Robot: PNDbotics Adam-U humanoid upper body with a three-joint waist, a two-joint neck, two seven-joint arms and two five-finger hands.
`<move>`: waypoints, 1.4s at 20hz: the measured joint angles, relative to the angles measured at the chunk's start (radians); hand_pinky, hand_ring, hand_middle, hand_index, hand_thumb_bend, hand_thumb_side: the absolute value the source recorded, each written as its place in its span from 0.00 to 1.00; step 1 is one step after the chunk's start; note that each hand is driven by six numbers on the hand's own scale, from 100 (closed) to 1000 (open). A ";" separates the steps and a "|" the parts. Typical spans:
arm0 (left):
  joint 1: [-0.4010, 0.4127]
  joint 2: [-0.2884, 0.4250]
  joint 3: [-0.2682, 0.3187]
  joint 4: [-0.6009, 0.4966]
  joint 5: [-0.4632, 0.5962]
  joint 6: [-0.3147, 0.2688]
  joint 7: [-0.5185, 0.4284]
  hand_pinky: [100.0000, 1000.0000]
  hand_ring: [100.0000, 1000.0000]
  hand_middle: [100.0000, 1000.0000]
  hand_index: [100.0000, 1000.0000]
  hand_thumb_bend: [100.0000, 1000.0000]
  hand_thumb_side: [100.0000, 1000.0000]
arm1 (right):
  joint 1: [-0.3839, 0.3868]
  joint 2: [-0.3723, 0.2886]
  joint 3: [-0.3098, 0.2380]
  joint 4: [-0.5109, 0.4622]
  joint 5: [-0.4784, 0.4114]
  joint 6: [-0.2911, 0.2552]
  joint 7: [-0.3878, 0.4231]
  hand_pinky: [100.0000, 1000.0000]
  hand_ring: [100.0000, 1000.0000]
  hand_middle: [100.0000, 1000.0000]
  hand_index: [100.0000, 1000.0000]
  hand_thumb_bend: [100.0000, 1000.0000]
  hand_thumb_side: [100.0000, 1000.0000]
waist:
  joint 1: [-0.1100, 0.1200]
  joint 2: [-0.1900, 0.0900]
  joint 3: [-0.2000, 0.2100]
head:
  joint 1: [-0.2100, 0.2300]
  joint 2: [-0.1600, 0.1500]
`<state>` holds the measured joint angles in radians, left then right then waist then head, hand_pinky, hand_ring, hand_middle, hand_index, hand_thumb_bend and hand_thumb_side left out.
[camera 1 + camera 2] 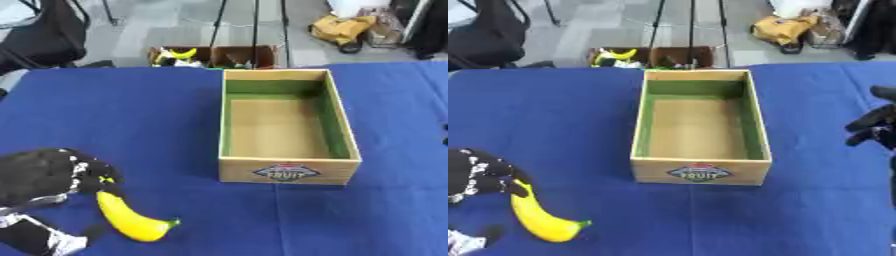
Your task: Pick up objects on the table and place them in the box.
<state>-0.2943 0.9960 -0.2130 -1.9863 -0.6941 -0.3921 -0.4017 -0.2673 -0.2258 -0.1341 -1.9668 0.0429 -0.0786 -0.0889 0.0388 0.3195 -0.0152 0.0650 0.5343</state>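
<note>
1. The left hand point(54, 175) is sitting at the lower left of the frame, its fingers curling round the top end of a yellow banana point(129, 220).
2. The banana is lying on the blue table point(131, 115), well apart from the box point(289, 170).
3. The box is sitting open at the middle, with bare blue cloth all around it.
4. Its front label is reading "FRUIT".
5. The right hand point(874, 125) is peeking in at the right edge; I cannot tell how its fingers are set.

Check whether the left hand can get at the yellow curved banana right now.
Probably yes: the left hand is already at the yellow curved banana, its fingers at the upper end, nothing between them.
</note>
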 measured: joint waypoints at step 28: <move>-0.060 0.017 -0.081 0.000 -0.026 -0.023 -0.123 0.60 0.74 0.76 0.85 0.09 0.55 | 0.003 -0.008 0.005 0.001 0.000 -0.002 0.007 0.33 0.45 0.37 0.74 0.00 0.93 | 0.008 0.007 -0.011 | 0.008 -0.009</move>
<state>-0.3545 1.0133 -0.2944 -1.9863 -0.7206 -0.4154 -0.5250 -0.2642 -0.2338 -0.1287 -1.9661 0.0429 -0.0802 -0.0817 0.0465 0.3266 -0.0259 0.0732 0.5255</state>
